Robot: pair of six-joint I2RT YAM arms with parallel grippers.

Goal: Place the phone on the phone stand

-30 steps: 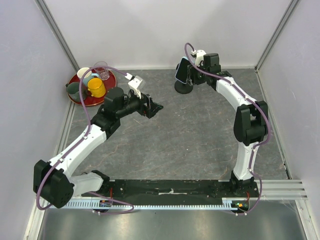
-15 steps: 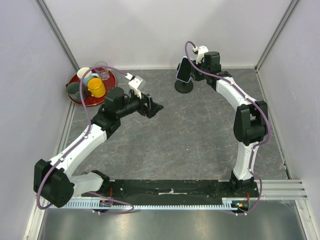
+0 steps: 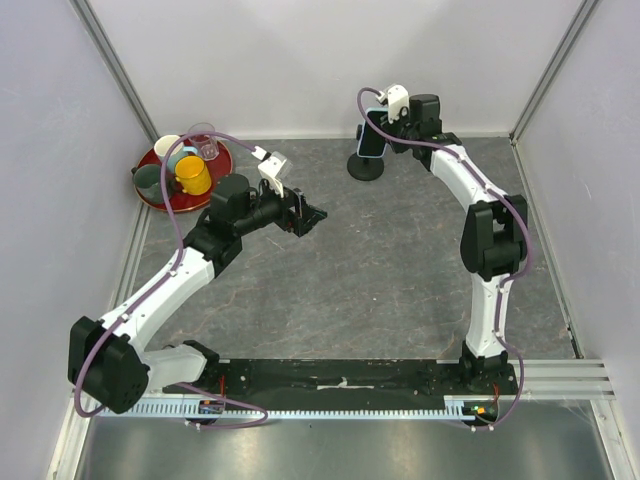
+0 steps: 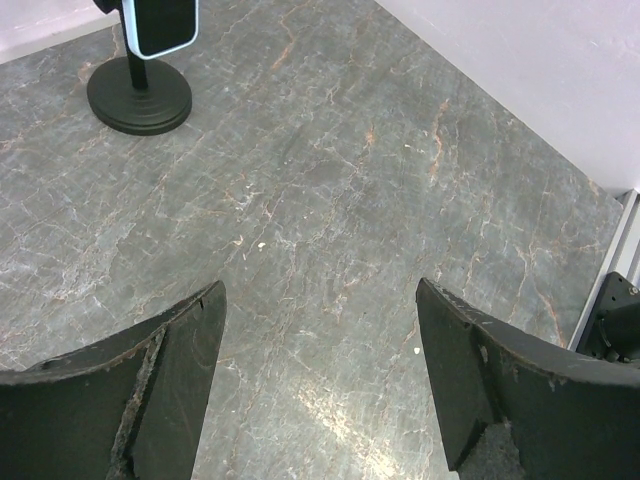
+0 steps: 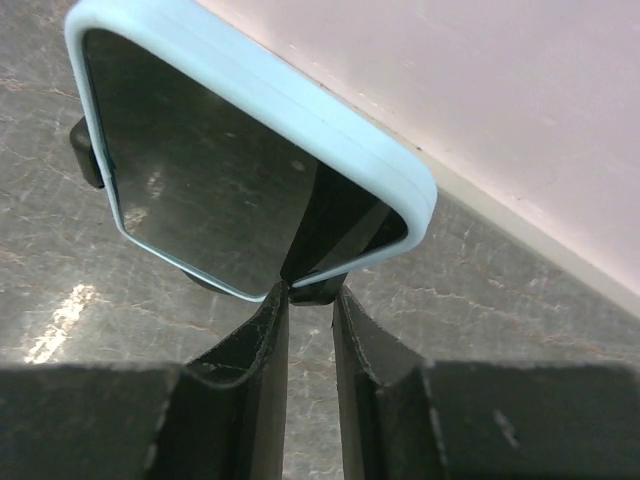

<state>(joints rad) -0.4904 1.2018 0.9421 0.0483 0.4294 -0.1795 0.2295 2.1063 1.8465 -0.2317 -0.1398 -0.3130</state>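
Note:
The phone (image 3: 371, 138), black screen in a light blue case, stands upright over the black phone stand (image 3: 365, 168) near the back wall. From the left wrist view the phone (image 4: 160, 25) sits on top of the stand's post, above the round base (image 4: 140, 95). My right gripper (image 3: 386, 128) reaches in from the right. Its fingertips are nearly together, pinching the right side edge of the phone (image 5: 200, 180). That pinch of the right gripper (image 5: 310, 295) leaves the stand's base in view. My left gripper (image 3: 312, 215) hovers open over mid-table, and nothing lies in the gap of the left gripper (image 4: 320, 290).
A red tray (image 3: 160, 200) with several cups, one of them yellow (image 3: 193, 175), sits at the back left. Grey walls close in the back and both sides. A rail (image 4: 625, 250) runs along the table's edge.
The right jaws have narrowed from partly open to nearly together on the phone's right side edge. The phone and stand have shifted slightly toward the back wall. The left arm has not moved.

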